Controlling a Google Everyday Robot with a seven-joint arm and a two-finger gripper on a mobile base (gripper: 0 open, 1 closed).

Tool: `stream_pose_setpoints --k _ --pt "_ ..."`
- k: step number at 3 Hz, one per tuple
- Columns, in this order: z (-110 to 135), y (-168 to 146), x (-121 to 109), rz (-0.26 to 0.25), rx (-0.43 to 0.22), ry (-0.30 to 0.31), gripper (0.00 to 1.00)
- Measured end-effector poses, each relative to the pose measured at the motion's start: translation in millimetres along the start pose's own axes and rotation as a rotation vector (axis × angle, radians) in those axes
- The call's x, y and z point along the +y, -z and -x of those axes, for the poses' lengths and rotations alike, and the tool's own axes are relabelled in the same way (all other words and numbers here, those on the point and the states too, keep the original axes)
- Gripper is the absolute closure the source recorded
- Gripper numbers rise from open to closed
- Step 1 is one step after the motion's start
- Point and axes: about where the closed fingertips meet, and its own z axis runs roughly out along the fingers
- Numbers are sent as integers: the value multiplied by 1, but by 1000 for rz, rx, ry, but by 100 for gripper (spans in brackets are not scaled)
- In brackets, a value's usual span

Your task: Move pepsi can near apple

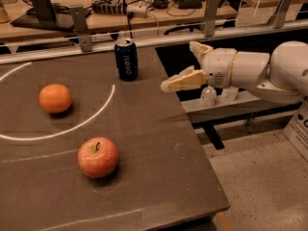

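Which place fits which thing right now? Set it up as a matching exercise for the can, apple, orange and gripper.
1. can
2. apple
3. orange
4. gripper

A. in the air by the right edge of the table, open
B. back of the table, upright
C. inside the white arc
D. nearest the front, stem up

Pairs: 1-B, 2-D, 3-C, 4-A

The pepsi can [126,59] stands upright at the back of the counter [159,167], near its right edge. An orange [55,98] lies to its front left, and the apple [97,157] lies nearer the front, well apart from the can. The gripper [179,65] hangs right of the can, at the counter's right edge.
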Motion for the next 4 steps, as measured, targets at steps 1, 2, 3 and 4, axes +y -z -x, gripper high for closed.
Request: stream_pose_setpoints --k 1,2,3,4 --pt "-9 -35 -20 -15 -3 26 0" --pt "-8 -84 -37 14 -19 6 0" --pt "-6 -112 -38 49 -23 -2 0" --pt "-3 -142 -44 94 -19 -2 0"
